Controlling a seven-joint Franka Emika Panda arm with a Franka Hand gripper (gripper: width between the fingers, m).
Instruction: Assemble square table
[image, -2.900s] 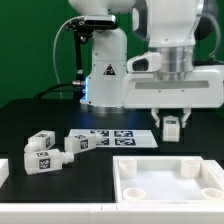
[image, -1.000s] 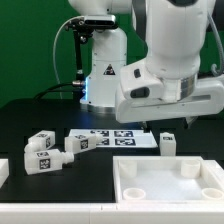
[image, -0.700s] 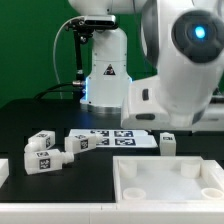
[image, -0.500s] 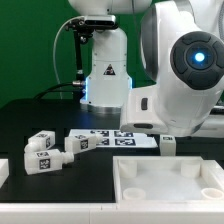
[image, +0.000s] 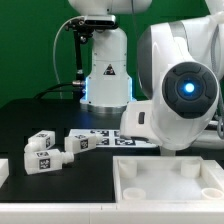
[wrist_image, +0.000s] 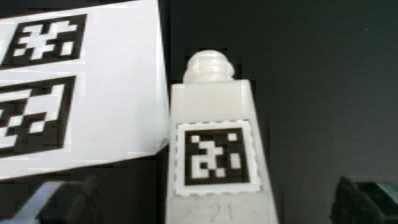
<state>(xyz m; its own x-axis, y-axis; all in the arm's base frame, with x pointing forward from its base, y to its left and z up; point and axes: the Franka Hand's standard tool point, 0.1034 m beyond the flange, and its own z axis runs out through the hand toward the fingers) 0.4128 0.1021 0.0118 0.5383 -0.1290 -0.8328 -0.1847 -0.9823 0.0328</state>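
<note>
Leg (wrist_image: 214, 130) set down beside marker board (wrist_image: 71, 90); arm (image: 180, 95) now hides it.

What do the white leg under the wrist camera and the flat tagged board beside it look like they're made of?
The leg looks like matte white moulded plastic: smooth faces, a rounded knob at its end, a printed tag on one face. The marker board looks like a thin matte white sheet, maybe card or plastic; the flat printed surface leaves that open.

Four legs (image: 40, 140) (image: 38, 161) (image: 80, 143) (wrist_image: 217, 150), one square slab (image: 170, 188), one marker board (image: 112, 137).
</note>
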